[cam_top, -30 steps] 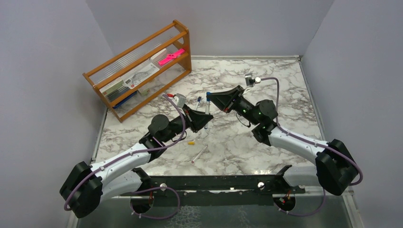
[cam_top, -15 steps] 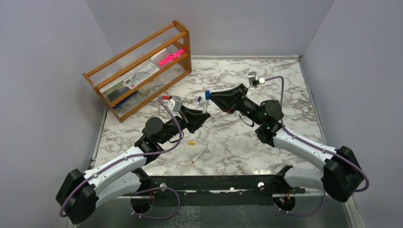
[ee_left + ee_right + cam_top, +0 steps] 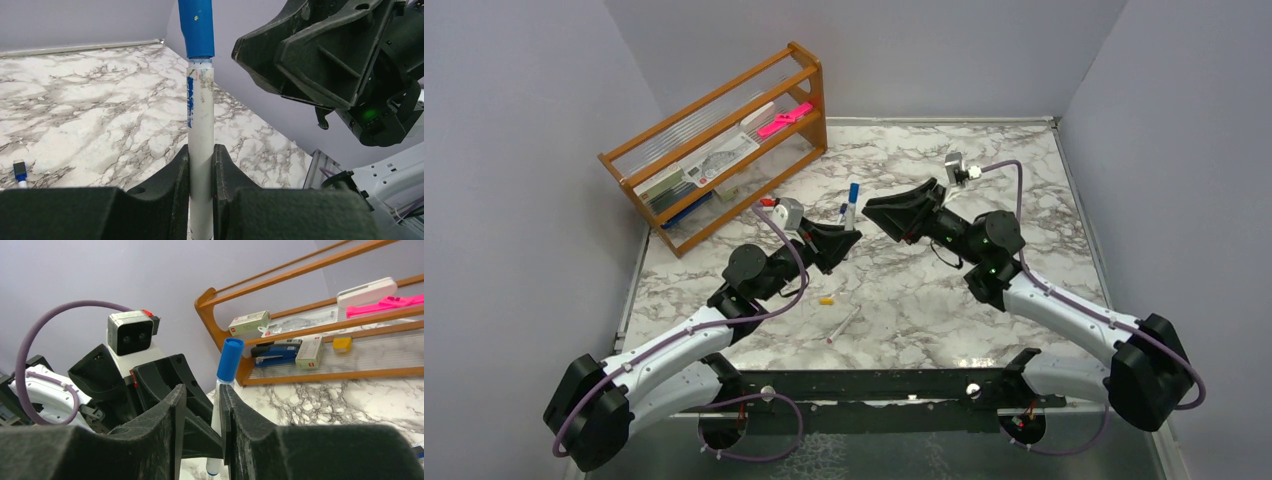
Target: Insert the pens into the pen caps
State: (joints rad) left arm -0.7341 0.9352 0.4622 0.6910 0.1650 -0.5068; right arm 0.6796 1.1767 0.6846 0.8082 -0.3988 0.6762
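My left gripper is shut on a white-barrelled pen and holds it upright above the table. A blue cap sits on the pen's top end and also shows in the top view. My right gripper is just right of the pen, open by a narrow gap and empty. In the right wrist view its jaws frame the capped pen, which stands behind them. A second pen and a yellow-orange cap lie on the table. A blue-tipped pen lies behind my left gripper.
A wooden rack stands at the back left with a flat pink object, boxes and a blue stapler on its shelves. The marble table is walled on three sides.
My right gripper has let go of the blue cap and drawn back a little to the right. My left gripper has lifted the capped pen slightly up and left.
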